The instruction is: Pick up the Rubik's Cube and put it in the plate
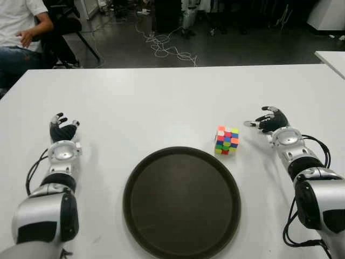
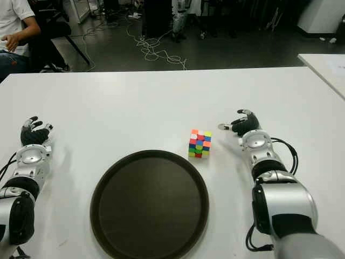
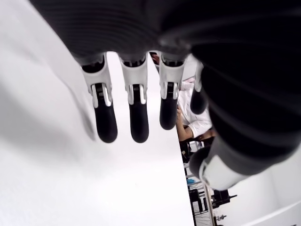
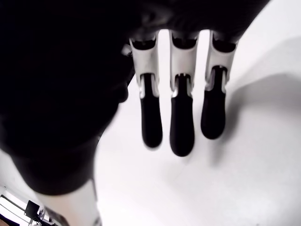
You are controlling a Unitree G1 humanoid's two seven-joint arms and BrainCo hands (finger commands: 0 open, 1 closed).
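Left eye view, left to right: my left hand (image 1: 63, 128) is out at the far side, fingers loose and holding nothing. Then the round dark brown plastic plate (image 1: 181, 203), and the multicoloured Rubik's Cube (image 1: 227, 140) just beyond its rim. My right hand (image 1: 271, 121), fingers relaxed and empty, is nearer the cube, with bare white bench (image 1: 161, 102) between.

Rubik's Cube (image 1: 227, 140) just behind plate's (image 1: 141, 178) right rim
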